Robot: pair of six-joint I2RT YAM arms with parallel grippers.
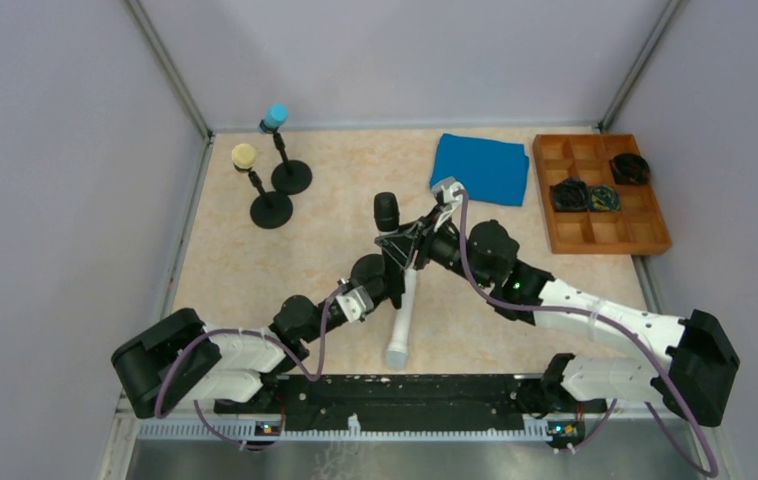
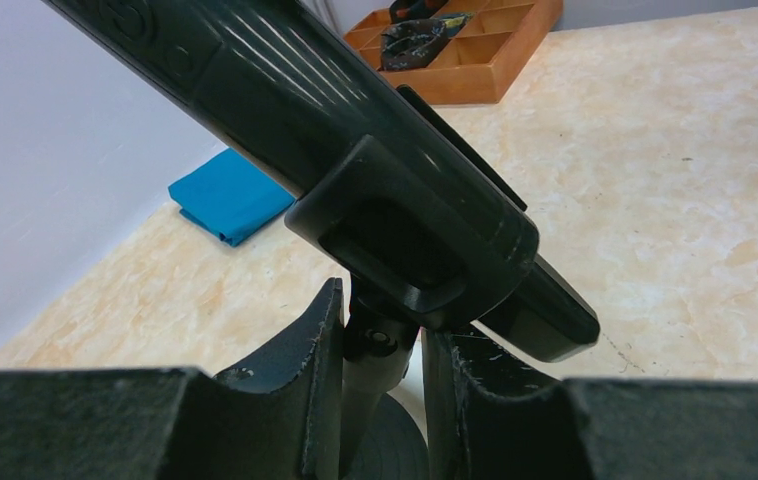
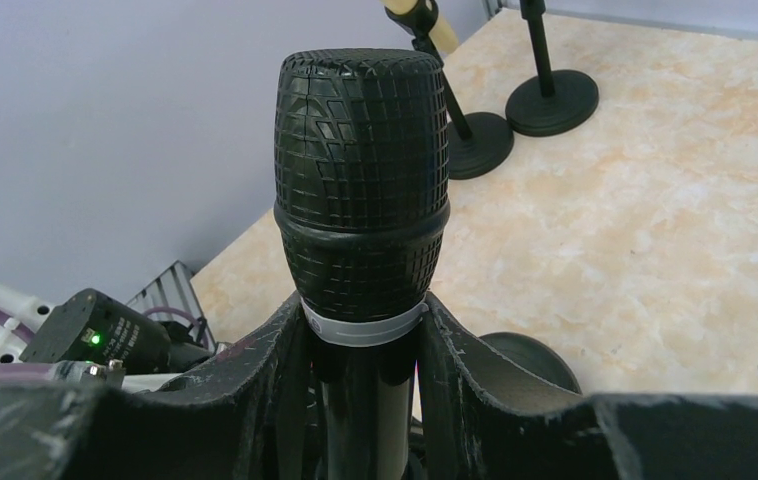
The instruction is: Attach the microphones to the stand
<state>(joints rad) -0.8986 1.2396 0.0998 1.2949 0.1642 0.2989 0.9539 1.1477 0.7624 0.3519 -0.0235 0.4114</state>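
The beige marbled table (image 1: 255, 270) carries two black round-based stands at its far left, the rear stand (image 1: 291, 177) just beside the front stand (image 1: 271, 210). A folded blue cloth (image 1: 480, 168) lies at the far middle, with a wooden compartment tray (image 1: 577, 152) just to its right. A white microphone (image 1: 402, 320) lies flat near the front middle, and the right wrist view shows a third stand base (image 3: 530, 360) resting on the surface.

Centre blocked: L arm (image 1: 300, 318) + R arm (image 1: 580, 305) meet at black mic (image 1: 386, 212) / held stand (image 2: 385, 245); white mic (image 1: 401, 320) lies just nearside. Far-L: two stands (image 1: 291, 177). Far-R: cloth (image 1: 480, 168), tray (image 1: 655, 243). Worktop (image 1: 355, 165) bare btwn stands and cloth, also btwn R arm and tray. Walls on 3 sides.
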